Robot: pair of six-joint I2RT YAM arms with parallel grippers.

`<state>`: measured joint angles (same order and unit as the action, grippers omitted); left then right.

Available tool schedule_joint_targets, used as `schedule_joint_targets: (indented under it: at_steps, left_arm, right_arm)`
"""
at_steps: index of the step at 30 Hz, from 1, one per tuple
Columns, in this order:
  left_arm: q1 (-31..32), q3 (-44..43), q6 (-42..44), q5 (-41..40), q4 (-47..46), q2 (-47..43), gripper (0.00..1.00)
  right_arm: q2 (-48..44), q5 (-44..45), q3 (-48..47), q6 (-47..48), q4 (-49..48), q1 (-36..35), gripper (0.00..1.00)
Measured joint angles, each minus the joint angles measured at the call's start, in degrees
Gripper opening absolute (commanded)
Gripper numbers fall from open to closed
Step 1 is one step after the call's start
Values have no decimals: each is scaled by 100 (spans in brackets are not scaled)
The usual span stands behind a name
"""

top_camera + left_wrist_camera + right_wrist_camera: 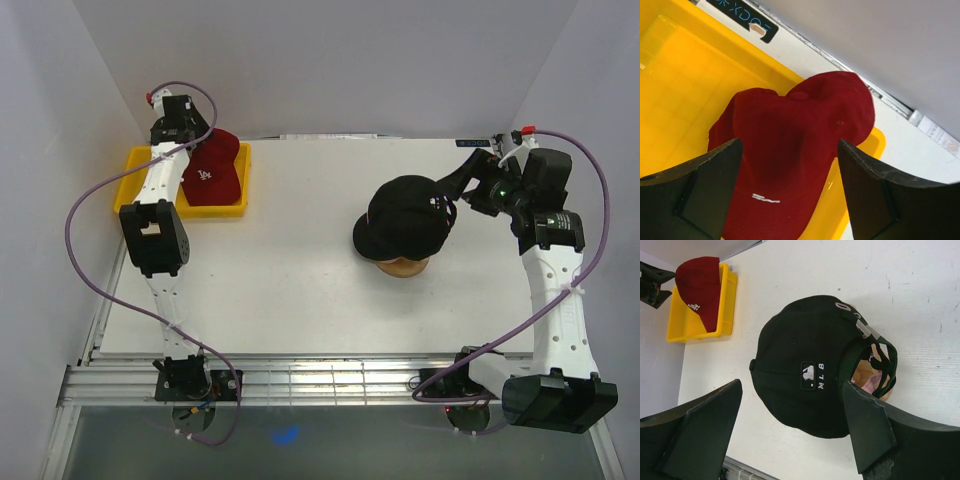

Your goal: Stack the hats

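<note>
- left gripper (pixel 789 145) hangs over the red cap (pixel 805 115) in the yellow tray (pixel 680 75), jaws spread, gripping nothing.
- right gripper (pixel 792 385), jaws apart, points at the black cap (pixel 790 340) on the wooden stand (pixel 402 266).

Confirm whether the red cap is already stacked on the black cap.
No, the red cap lies in the yellow tray, apart from the black cap.
</note>
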<state>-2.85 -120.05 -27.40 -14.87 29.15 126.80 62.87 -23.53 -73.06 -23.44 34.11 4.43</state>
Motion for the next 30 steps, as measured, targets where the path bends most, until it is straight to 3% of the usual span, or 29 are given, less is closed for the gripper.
schedule_joint_targets:
  at_steps: [9, 11, 13, 19, 20, 21, 30]
  left_arm:
    - [-9, 352, 164, -15, -136, 31, 79]
    - [-9, 393, 168, 0, -192, 31, 70]
    - [-9, 442, 192, 15, -223, 31, 52]
    - [-9, 466, 227, 63, -208, 39, 21]
    - [-9, 472, 223, 70, -205, 39, 7]
    - [-9, 474, 223, 76, -195, 39, 0]
    - [-9, 481, 264, 299, -155, -4, 0]
  right_arm:
    - [39, 28, 83, -2, -131, -26, 86]
    - [39, 28, 85, -2, -138, -33, 86]
    - [39, 28, 87, -9, -157, -33, 85]
    - [39, 26, 131, -13, -195, -33, 85]
    - [39, 26, 151, -13, -212, -35, 85]
    - [42, 24, 162, -13, -214, -33, 85]
    - [68, 22, 164, -15, -260, -44, 84]
